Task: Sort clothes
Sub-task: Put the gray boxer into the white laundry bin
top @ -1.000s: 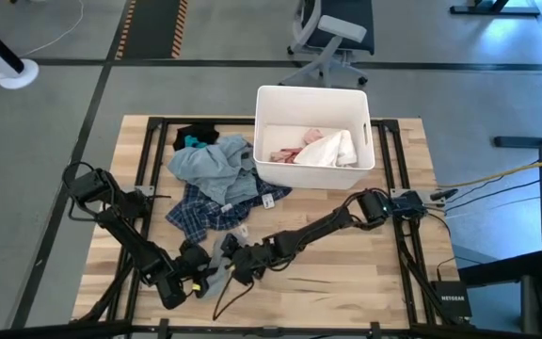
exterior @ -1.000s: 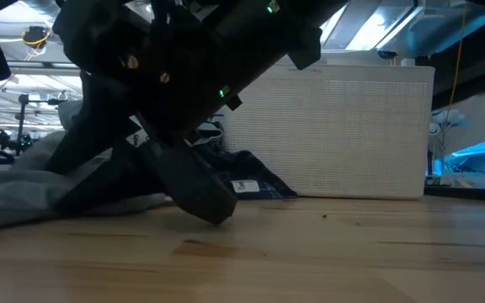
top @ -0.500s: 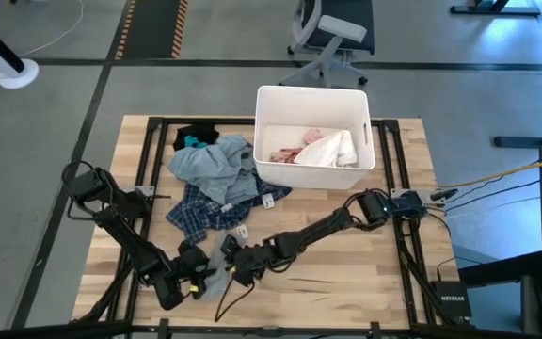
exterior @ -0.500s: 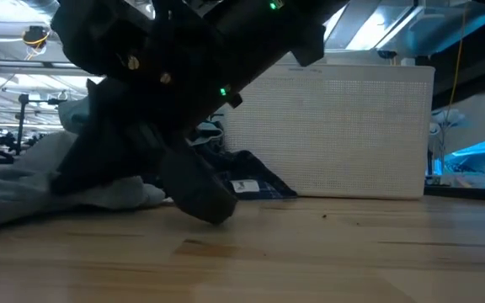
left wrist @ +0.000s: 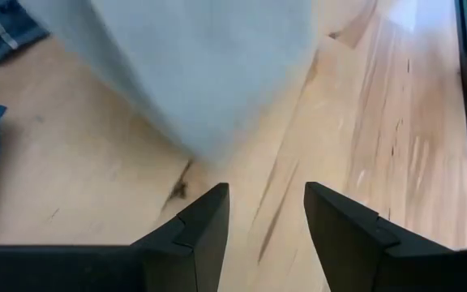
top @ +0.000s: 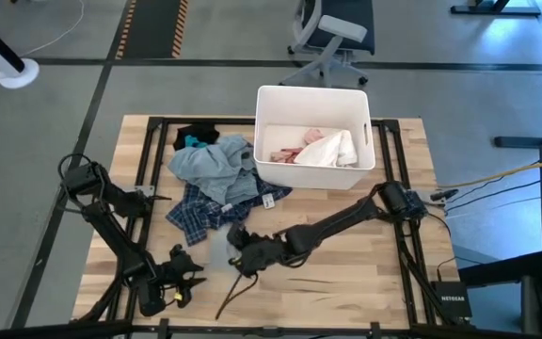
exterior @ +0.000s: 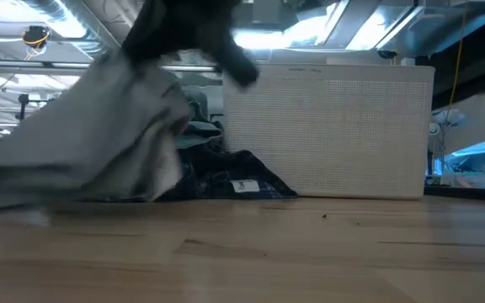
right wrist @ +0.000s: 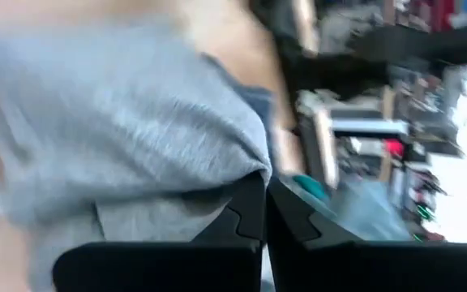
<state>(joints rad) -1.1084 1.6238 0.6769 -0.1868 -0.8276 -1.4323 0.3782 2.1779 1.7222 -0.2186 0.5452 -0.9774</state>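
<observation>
Right wrist view: grey garment is being clamped by the right end effector; thin pinch, slippage risked. Left end effector is being held apart, empty.

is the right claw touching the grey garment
Touching. In the right wrist view the right claw is shut with the grey garment pinched between its fingers, fabric bunching right at the tips.

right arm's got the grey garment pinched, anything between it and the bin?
Nothing solid shows. The right gripper, shut on the grey garment, sits near the table's front; the bin is at the back with its top open. The plaid garment's right end reaches under that line; the pile lies left of it.
</observation>
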